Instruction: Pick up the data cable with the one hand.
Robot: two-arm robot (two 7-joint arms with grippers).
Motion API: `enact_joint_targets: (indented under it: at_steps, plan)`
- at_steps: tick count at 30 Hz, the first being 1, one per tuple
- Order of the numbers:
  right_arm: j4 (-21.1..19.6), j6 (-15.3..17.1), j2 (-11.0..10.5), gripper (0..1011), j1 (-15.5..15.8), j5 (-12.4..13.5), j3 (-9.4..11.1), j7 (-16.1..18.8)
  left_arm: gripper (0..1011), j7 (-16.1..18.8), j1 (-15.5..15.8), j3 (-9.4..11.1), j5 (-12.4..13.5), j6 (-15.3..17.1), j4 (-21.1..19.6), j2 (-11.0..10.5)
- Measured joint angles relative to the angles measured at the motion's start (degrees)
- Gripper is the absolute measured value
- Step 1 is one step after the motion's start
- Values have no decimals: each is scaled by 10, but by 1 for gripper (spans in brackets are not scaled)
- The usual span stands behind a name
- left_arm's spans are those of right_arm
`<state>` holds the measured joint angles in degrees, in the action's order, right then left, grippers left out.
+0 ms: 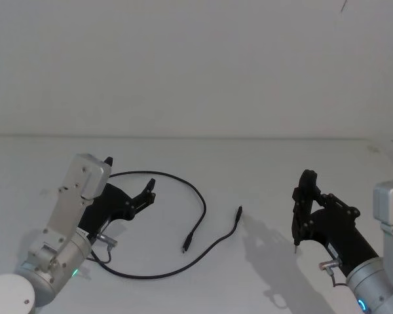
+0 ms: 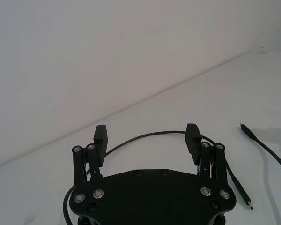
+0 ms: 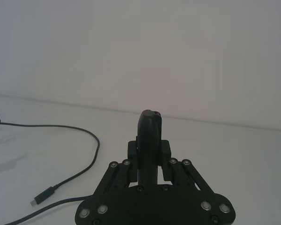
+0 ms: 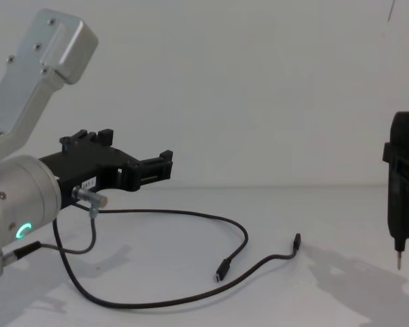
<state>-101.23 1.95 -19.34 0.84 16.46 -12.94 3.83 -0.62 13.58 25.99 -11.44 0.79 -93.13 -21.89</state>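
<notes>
The data cable (image 1: pixel 202 206) is a long thin black line lying in a loose loop on the white table (image 1: pixel 262 163). One plug lies at the loop's inner end (image 1: pixel 185 248), the other farther right (image 1: pixel 239 210). My left gripper (image 1: pixel 129 174), the one hand, hangs open above the left part of the loop and holds nothing. In the left wrist view the cable (image 2: pixel 150 135) arcs on the table beyond the open left gripper (image 2: pixel 146 135). The chest view shows the left gripper (image 4: pixel 136 146) well above the cable (image 4: pixel 242 235). My right gripper (image 1: pixel 307 178) stands shut off to the right.
A short grey wire with a silver plug (image 1: pixel 105 241) hangs off my left arm close to the cable. A thin metal tip (image 4: pixel 399 264) points down under the right gripper (image 4: pixel 403 129). A plain white wall rises behind the table.
</notes>
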Motion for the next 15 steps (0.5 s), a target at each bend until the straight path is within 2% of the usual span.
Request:
enact_joint_targets:
  at_steps: [15]
  plan:
    - [0,0,0,279,0,0,0,0,1001,-2,1,0,-1,0,0,0]
